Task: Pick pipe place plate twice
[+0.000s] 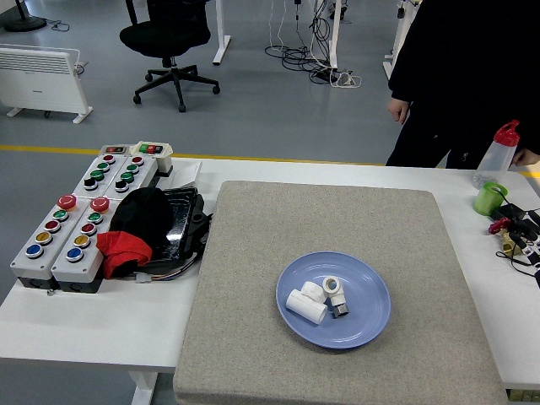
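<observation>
A blue plate (368,318) lies on the grey mat (329,228) in the middle of the table. Two white pipe fittings lie on it: a larger tee piece (307,303) at the left and a smaller elbow (334,294) with a dark end beside it, touching. Only part of my right hand shows in the head view, at the right edge. A person in black (464,59) stands at the far right side of the table, one hand (397,109) hanging down, the other (527,158) near a bottle.
Two grey button boxes (72,228) stand at the left, with a black tray holding black and red cloth (139,228) next to them. A clear bottle with a red cap (498,152), a green cup (488,198) and cables (521,236) are at the right edge.
</observation>
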Controlling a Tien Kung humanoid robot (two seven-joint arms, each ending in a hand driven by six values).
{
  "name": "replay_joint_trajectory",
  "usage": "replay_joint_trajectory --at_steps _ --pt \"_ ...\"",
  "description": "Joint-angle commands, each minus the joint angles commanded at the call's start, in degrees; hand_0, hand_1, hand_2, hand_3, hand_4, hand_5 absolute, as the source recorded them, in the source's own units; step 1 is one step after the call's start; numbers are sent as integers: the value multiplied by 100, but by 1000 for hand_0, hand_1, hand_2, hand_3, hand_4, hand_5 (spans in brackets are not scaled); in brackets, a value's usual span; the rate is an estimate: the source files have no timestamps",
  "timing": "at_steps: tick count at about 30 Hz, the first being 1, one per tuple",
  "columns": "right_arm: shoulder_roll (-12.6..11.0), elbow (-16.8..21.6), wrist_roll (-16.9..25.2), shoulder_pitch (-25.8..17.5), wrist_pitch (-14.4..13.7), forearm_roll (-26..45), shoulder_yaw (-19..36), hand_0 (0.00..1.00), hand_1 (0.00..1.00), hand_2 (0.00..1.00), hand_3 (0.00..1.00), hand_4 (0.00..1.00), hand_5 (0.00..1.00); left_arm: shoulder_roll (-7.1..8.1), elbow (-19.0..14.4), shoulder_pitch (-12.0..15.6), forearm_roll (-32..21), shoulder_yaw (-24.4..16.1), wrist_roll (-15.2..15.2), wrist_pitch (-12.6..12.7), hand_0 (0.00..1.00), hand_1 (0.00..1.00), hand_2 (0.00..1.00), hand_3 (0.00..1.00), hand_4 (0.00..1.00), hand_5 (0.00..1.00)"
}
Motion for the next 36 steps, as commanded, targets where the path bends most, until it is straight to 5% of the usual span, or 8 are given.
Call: replay_joint_trajectory --at_steps 36 --pt "12 -199 -5 -81 124 -160 -97 772 734 776 761 540 665 3 0 -36 30 -18 -10 -9 727 773 739 699 447 998"
